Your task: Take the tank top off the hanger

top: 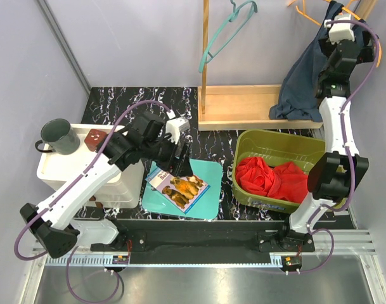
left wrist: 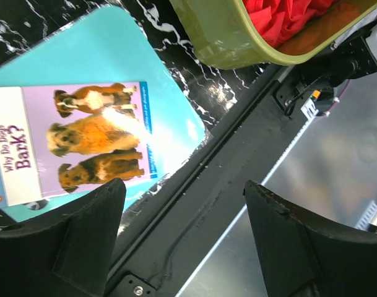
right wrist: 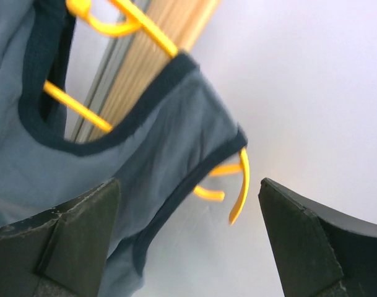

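Note:
A dark blue tank top [top: 303, 76] hangs on a yellow hanger [top: 302, 11] at the back right, its hem resting on the wooden base. In the right wrist view the tank top [right wrist: 145, 161] has a strap over the yellow hanger [right wrist: 238, 185]. My right gripper [top: 342, 31] is raised beside the strap; in its wrist view the gripper [right wrist: 188, 232] is open, with the strap edge and hanger tip between the jaws. My left gripper [top: 180, 155] hangs over the book; in its wrist view the gripper [left wrist: 185, 232] is open and empty.
A green basket [top: 275, 147] holds red cloth [top: 269, 178]. A dog book [top: 177, 185] lies on a teal mat [top: 205, 196]. A teal hanger [top: 227, 28] hangs on the wooden rack [top: 256, 104]. A white bin [top: 66, 174] carries a dark mug [top: 58, 137].

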Tool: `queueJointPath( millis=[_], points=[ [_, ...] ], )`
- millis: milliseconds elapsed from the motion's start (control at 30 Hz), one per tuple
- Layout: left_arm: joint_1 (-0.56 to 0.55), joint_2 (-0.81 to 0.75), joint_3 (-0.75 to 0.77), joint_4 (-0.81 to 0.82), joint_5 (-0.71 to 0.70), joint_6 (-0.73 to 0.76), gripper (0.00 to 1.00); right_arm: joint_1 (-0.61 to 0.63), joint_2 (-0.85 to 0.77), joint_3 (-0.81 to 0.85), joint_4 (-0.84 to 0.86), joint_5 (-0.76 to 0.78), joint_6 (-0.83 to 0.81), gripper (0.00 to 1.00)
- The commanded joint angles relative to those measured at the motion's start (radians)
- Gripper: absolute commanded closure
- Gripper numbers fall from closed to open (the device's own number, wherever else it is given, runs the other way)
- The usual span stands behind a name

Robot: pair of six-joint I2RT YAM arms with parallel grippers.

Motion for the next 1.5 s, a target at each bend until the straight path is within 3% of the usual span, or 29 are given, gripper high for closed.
queueJointPath(
  millis=[0, 133, 733, 1000, 1233, 1267, 1367, 1400, 1467],
  points=[
    [0.010, 0.041, 0.064, -0.003, 0.102, -0.055, 0.18, -0.053, 0.052, 0.184, -0.093, -0.210, -0.054, 0.00],
    [0.012, 0.073, 0.074, -0.018, 0.125, -0.086, 0.18, -0.074, 0.057, 0.226, -0.128, -0.390, -0.070, 0.00],
    [0.010, 0.245, 0.226, -0.032, 0.148, -0.177, 0.18, -0.367, 0.275, 0.615, -0.392, -1.109, 0.210, 0.01],
    [0.006, 0.290, 0.268, -0.032, 0.154, -0.195, 0.18, -0.406, 0.328, 0.645, -0.424, -1.260, 0.246, 0.02],
    [0.001, 0.280, 0.260, -0.032, 0.141, -0.204, 0.18, -0.407, 0.365, 0.669, -0.431, -1.350, 0.310, 0.30],
    [0.000, 0.279, 0.257, -0.032, 0.139, -0.204, 0.18, -0.407, 0.365, 0.669, -0.431, -1.358, 0.318, 0.41],
    [-0.004, 0.270, 0.245, -0.032, 0.138, -0.206, 0.18, -0.407, 0.362, 0.675, -0.429, -1.398, 0.336, 0.53],
    [-0.002, 0.264, 0.243, -0.032, 0.136, -0.204, 0.18, -0.409, 0.365, 0.689, -0.431, -1.410, 0.345, 0.65],
    [-0.004, 0.257, 0.234, -0.032, 0.133, -0.203, 0.18, -0.409, 0.373, 0.701, -0.429, -1.436, 0.387, 0.76]
  ],
)
